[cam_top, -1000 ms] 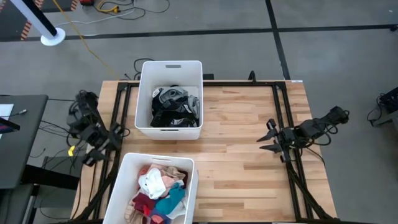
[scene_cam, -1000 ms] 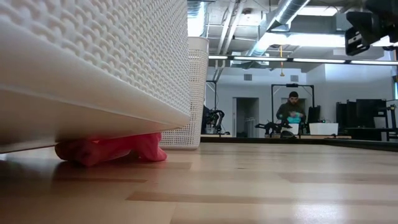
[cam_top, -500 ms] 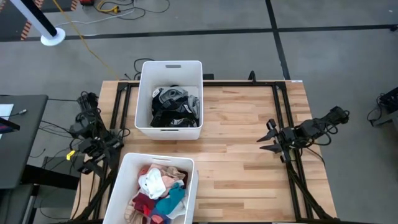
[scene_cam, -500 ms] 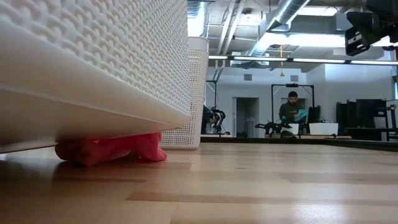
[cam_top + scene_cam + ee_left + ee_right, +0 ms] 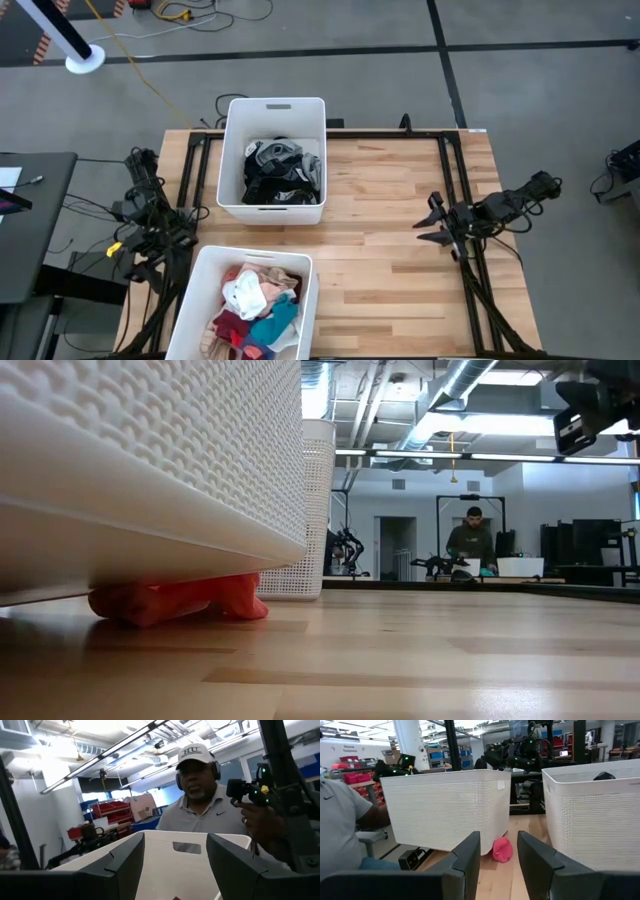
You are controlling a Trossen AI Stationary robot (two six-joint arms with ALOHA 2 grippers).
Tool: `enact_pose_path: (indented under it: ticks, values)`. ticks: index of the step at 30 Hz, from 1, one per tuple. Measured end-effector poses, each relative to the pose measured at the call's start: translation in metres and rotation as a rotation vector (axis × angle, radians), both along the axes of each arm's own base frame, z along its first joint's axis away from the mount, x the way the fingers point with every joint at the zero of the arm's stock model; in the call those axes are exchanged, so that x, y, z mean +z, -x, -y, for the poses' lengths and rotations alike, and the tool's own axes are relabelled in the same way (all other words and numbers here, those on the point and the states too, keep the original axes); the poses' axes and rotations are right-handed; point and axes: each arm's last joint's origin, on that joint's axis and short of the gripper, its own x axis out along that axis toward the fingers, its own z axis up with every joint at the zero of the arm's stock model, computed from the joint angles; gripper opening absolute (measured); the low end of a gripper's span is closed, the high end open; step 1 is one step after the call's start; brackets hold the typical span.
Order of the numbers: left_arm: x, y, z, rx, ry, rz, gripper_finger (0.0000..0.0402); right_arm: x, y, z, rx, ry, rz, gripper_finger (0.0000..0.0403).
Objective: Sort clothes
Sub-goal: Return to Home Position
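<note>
The clothes are in two white bins. Black, grey and white pieces (image 5: 283,172) fill the far bin (image 5: 232,150). White, pink, maroon and teal pieces (image 5: 256,308) fill the near bin (image 5: 308,300). One pink garment (image 5: 175,600) lies on the table with part of it under the near bin's base, also seen as the pink garment (image 5: 502,849). My left gripper (image 5: 175,852) is held open over the table's left edge, by the near bin's far left corner (image 5: 172,240). My right gripper (image 5: 426,221) is open near the right edge, pointing level at the bins (image 5: 498,847).
Bare wood lies between the bins and my right gripper. Black frame rails (image 5: 455,180) run along the table's sides. A person in a cap (image 5: 202,795) stands beyond the near bin, holding a dark device; another person (image 5: 470,540) is far back in the room.
My left gripper has sunk and drawn toward the table's near edge beside the near bin, tipping and turning at the wrist. Its fingers have stayed open. My right arm and the clothes have kept still.
</note>
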Motion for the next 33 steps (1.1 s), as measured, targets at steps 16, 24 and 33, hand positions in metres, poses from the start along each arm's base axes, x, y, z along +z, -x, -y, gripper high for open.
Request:
enact_pose_path:
  ticks: [16, 24, 33]
  values:
    - [0.000, -0.004, -0.003, 0.155, 0.040, -0.057, 0.0207, 0.001, 0.000, 0.001, -0.026, -0.006, 0.006, 0.0143]
    - [-0.005, -0.008, -0.004, 0.277, 0.008, -0.110, 0.0207, 0.001, 0.000, 0.001, -0.026, -0.006, 0.007, 0.0143]
    - [-0.009, -0.009, -0.003, 0.254, 0.075, -0.261, 0.0207, 0.001, 0.000, 0.001, -0.026, -0.006, 0.006, 0.0143]
